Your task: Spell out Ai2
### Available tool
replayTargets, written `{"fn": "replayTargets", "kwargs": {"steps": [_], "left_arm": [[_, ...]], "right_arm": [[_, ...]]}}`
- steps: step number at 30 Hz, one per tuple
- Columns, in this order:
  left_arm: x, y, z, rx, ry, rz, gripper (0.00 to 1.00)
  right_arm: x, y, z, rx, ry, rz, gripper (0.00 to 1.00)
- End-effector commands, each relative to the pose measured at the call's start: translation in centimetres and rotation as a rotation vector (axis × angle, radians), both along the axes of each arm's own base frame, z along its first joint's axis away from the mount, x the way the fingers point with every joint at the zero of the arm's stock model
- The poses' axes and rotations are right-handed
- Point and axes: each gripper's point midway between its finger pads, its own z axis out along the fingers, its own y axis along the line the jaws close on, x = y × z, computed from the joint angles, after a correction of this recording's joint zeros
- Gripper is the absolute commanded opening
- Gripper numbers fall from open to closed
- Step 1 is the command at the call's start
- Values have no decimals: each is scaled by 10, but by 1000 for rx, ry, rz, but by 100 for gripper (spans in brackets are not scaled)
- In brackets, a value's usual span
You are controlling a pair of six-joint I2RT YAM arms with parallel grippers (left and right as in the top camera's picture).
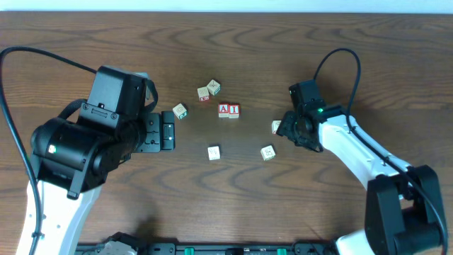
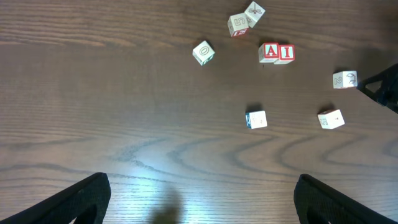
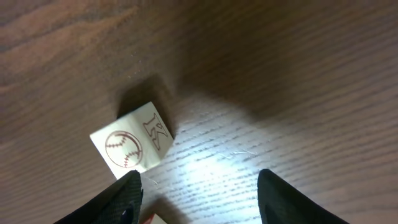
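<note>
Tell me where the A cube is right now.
Overhead view: the A cube sits near the middle of the table, touching the I cube on its right, with two pale cubes just beyond it to the left.

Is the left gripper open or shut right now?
Open. In the left wrist view the left gripper's fingers stand wide apart above the table, with no cube between them.

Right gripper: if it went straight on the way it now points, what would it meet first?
Probably the baseball cube, just ahead of the right gripper. The cube lies nearer one finger; depth is unclear.
</note>
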Motion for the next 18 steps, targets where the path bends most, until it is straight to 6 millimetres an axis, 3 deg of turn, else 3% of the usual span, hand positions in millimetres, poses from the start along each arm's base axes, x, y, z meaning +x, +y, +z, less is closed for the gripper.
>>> {"fn": "replayTargets", "kwargs": {"steps": [1, 8, 18], "left_arm": [[1, 1, -3, 12, 9, 6, 95], [1, 1, -3, 12, 11, 6, 95], [1, 1, -3, 12, 11, 6, 96]], "right_arm": [[3, 4, 0, -24, -17, 22, 60], [2, 12, -2, -42, -27, 48, 61], [-2, -1, -7, -99, -23, 24, 61]]}}
